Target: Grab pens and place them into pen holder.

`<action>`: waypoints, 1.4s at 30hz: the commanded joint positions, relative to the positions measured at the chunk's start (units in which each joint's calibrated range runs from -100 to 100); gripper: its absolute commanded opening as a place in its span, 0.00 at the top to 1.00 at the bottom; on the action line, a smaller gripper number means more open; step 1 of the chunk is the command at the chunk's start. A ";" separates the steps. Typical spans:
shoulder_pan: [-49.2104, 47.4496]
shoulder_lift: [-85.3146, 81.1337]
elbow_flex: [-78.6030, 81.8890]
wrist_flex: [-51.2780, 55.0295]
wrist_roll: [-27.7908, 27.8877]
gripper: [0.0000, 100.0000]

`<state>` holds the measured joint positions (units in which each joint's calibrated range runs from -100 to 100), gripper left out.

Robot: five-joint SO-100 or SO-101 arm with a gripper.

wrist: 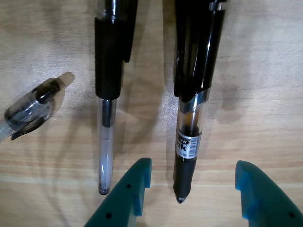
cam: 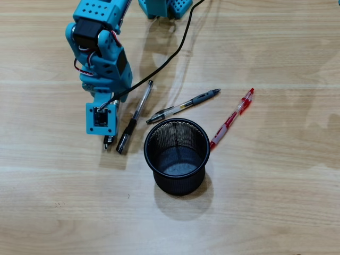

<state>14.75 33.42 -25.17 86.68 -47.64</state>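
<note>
In the wrist view my gripper (wrist: 193, 164) is open, its blue fingers (wrist: 135, 189) on either side of the tip of a black pen with a clear band and rubber sleeve (wrist: 191, 94). The tip lies nearer the left finger and touches neither. From overhead the arm hides the jaws, and only that pen's far end (cam: 107, 142) pokes out. Beside it lies a clear pen with a black end (wrist: 108, 71) (cam: 139, 106). A grey-sleeved pen (cam: 183, 106) (wrist: 31, 109) and a red pen (cam: 232, 118) lie near the empty mesh pen holder (cam: 180, 183).
A black cable (cam: 170, 58) runs from the arm across the wooden table toward the top edge. The arm's base (cam: 159, 8) sits at the top. The holder stands right of the gripper in the overhead view, about a pen's width from the clear pen.
</note>
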 commanded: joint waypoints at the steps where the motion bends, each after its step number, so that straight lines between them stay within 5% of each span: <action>1: -0.36 1.40 -3.27 -0.37 0.16 0.80; 18: -0.27 8.54 -2.91 -4.16 0.16 0.81; 26: 0.73 8.62 -3.36 -4.24 0.16 0.98; 42: 3.54 0.56 -4.26 -3.47 2.45 0.98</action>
<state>16.91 40.71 -28.10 83.04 -45.97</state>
